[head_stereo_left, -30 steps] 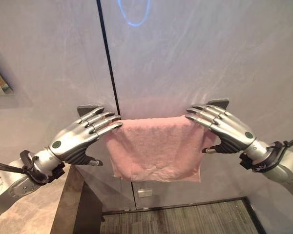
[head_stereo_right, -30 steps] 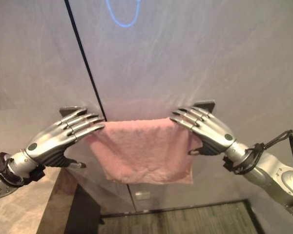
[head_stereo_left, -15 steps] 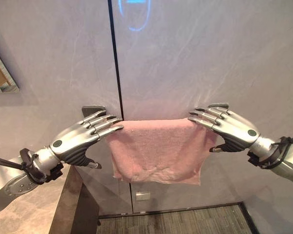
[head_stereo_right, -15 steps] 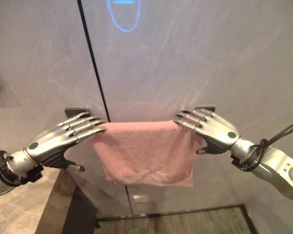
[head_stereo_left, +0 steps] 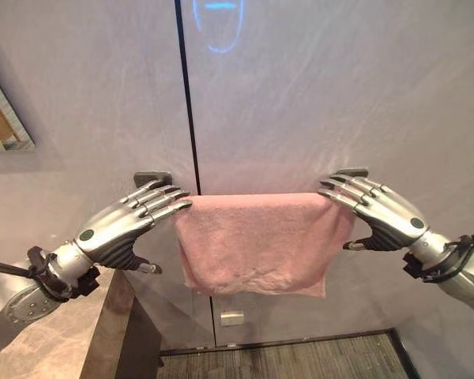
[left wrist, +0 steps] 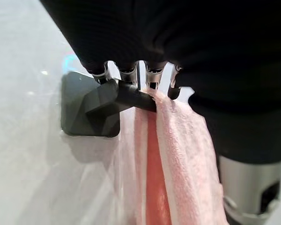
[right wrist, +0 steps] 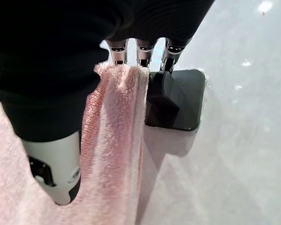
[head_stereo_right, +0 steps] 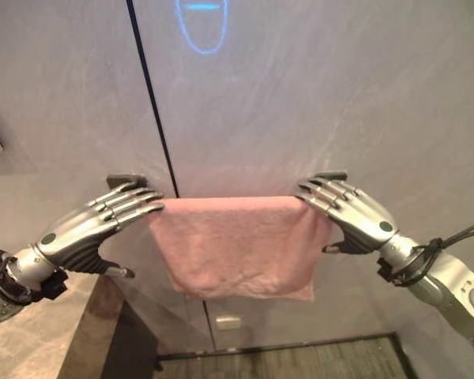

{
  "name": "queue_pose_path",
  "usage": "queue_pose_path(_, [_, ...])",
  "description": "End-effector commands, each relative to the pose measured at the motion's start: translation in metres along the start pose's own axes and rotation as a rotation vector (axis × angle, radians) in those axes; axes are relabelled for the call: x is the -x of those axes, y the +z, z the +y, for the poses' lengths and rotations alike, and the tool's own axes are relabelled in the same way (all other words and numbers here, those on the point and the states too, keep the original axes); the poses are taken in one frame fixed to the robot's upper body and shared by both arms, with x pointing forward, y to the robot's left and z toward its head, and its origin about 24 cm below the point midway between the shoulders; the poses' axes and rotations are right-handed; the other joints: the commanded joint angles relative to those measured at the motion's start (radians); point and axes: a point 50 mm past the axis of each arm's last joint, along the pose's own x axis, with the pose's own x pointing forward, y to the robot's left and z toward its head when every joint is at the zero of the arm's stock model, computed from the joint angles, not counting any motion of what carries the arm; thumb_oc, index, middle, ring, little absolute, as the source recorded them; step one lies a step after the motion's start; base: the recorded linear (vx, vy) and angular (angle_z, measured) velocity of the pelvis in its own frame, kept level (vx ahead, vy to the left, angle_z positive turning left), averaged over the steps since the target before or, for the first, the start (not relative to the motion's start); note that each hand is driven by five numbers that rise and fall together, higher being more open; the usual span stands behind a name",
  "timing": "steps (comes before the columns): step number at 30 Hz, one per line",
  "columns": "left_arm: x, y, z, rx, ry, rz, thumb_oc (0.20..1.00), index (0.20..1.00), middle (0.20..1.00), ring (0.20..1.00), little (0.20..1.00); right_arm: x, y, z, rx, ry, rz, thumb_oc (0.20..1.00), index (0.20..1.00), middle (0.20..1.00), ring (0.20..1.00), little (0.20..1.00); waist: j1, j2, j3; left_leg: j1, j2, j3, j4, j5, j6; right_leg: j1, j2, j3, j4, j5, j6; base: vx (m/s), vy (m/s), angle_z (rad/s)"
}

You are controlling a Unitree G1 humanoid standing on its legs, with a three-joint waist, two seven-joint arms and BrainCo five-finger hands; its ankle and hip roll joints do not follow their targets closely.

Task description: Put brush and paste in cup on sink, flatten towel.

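Left eye view: pink towel (head_stereo_left: 257,245) draped over a wall rail between two dark brackets. Left hand (head_stereo_left: 118,229) at its left top corner, fingers straight, tips on the fold. Right hand (head_stereo_left: 387,219) at the right top corner, likewise extended flat, clasping nothing. Grey wall panel (head_stereo_left: 316,103) behind; stone counter (head_stereo_left: 55,347) lower left; mirror corner (head_stereo_left: 4,118) cut off at the edge.

Right eye view: same layout.

Left wrist view: fingers (left wrist: 128,75) over the dark rail (left wrist: 131,96) beside the left bracket (left wrist: 82,110); fingertips hidden.

Right wrist view: fingers (right wrist: 140,50) atop the towel's edge by the right bracket (right wrist: 180,101).
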Motion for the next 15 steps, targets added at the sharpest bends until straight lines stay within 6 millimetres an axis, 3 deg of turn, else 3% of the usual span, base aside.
queue_pose_path(1, [0.007,-0.023,-0.008,0.252,0.181,0.188,1.0,1.0,1.0,1.0,1.0,0.026,-0.043,0.029,-0.087,0.104,0.326,1.0,1.0,1.0,1.0,1.0,-0.008,-0.008,0.025,0.075,-0.046,0.029,0.01,-0.072,0.032,-0.025,0.039,-0.065,0.083,-0.01,-0.02,0.0,0.0,0.0])
queue_pose_path(3, [0.004,-0.025,-0.011,0.316,0.252,0.21,1.0,1.0,1.0,1.0,1.0,0.026,-0.043,0.033,-0.129,0.071,0.353,1.0,1.0,1.0,1.0,1.0,-0.006,-0.008,0.025,0.069,-0.047,0.029,0.01,-0.065,0.032,-0.029,0.039,-0.067,0.082,-0.005,-0.022,-0.01,-0.008,0.02])
queue_pose_path(5, [-0.008,-0.015,-0.007,0.447,0.468,0.166,1.0,1.0,1.0,1.0,1.0,0.017,-0.034,0.033,-0.279,-0.084,0.373,1.0,1.0,1.0,1.0,1.0,-0.009,-0.011,0.022,0.07,-0.046,0.026,0.01,-0.066,0.035,-0.029,0.039,-0.068,0.086,-0.007,-0.025,0.0,0.0,0.0])
queue_pose_path(10, [-0.017,-0.006,0.007,0.482,0.658,0.115,1.0,1.0,1.0,1.0,1.0,-0.003,-0.016,0.015,-0.495,-0.356,0.315,1.0,1.0,1.0,1.0,1.0,-0.01,-0.009,0.019,0.07,-0.046,0.025,0.01,-0.068,0.038,-0.028,0.041,-0.065,0.088,-0.009,-0.03,-0.01,-0.004,0.01])
queue_pose_path(11, [-0.015,-0.007,0.004,0.52,0.71,0.141,1.0,1.0,1.0,1.0,1.0,-0.008,-0.008,0.011,-0.623,-0.479,0.301,1.0,1.0,1.0,1.0,1.0,-0.01,-0.005,0.02,0.07,-0.047,0.027,0.01,-0.066,0.039,-0.031,0.041,-0.062,0.088,-0.007,-0.032,0.0,0.0,0.0])
queue_pose_path(13, [-0.01,-0.01,-0.003,0.564,0.726,0.188,1.0,1.0,1.0,1.0,1.0,-0.009,-0.002,0.013,-0.757,-0.549,0.307,1.0,1.0,1.0,1.0,1.0,-0.01,-0.004,0.023,0.07,-0.046,0.03,0.01,-0.065,0.04,-0.033,0.042,-0.059,0.085,-0.005,-0.034,-0.02,-0.005,-0.01])
queue_pose_path(15, [-0.003,-0.012,-0.023,0.694,0.718,0.267,1.0,1.0,1.0,1.0,1.0,-0.005,0.002,0.024,-0.935,-0.591,0.341,1.0,1.0,1.0,1.0,1.0,-0.011,-0.002,0.029,0.069,-0.045,0.034,0.01,-0.062,0.041,-0.035,0.043,-0.057,0.081,0.0,-0.037,-0.04,-0.009,-0.04])
